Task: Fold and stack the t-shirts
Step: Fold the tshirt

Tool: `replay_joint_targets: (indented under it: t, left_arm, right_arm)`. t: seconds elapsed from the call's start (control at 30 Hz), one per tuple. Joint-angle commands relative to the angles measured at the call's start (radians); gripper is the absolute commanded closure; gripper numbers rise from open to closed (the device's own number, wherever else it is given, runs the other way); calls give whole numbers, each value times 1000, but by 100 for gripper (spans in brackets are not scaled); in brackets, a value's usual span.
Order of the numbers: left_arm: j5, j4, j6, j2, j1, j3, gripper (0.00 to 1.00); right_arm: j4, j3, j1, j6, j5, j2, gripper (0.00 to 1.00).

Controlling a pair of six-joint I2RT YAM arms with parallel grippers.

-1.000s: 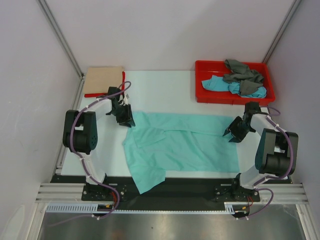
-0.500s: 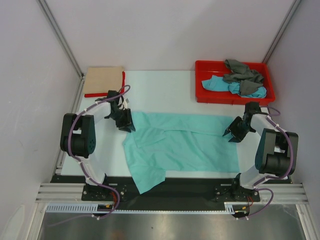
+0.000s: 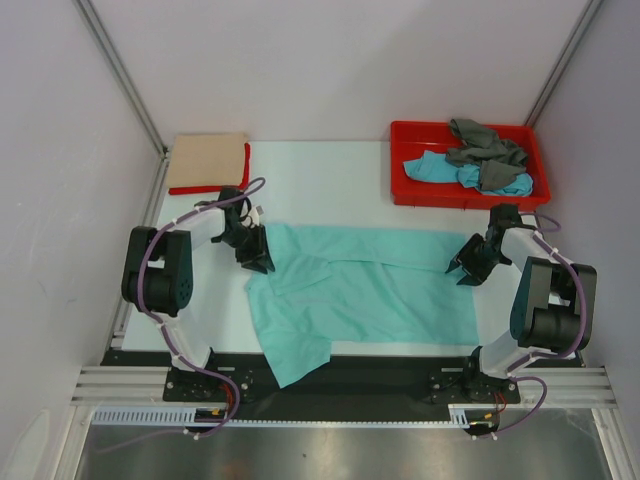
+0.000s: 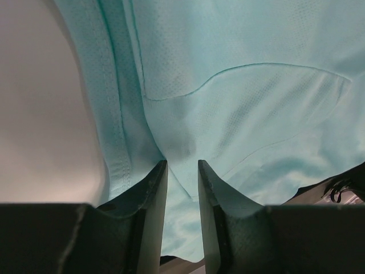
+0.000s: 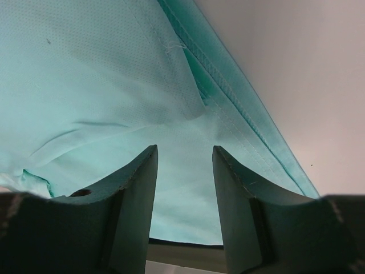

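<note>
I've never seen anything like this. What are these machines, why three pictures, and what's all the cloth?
Two robot arms are bolted at the table's near edge, each ending in a two-finger claw called a gripper. The wide picture looks down from above and behind them. The two close-ups come from a camera on each wrist; the dark prongs are that arm's own fingers. A mint-green t-shirt lies spread out, the left gripper at its left end, the right gripper at its right. The right jaws stand open over the cloth. The left jaws are narrowly apart; whether they pinch the cloth I cannot tell. A red tray holds a turquoise shirt and a grey shirt; far left, a folded beige shirt lies on a red shirt.
</note>
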Motion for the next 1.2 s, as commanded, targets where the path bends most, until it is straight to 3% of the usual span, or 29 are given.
replay_joint_targets:
  t: [0.0,0.5,0.93,1.17]
  left_arm:
    - [2,-15,-10,-32,-5,-10,67]
    - [44,-5,-16,14,-6,-10,68]
    - [35,28,-49,-20,-6,-3,100]
    - [38,29,-59,-45,-11,-3,100]
  right_arm:
    - [-16,21,-5,-8,-8,-7,52]
    - [-13,27,-5,-17,-17,5,52]
    - [4,45,-12,-16,3,36,57]
    - [21,50,-35,-14,-8,39,57]
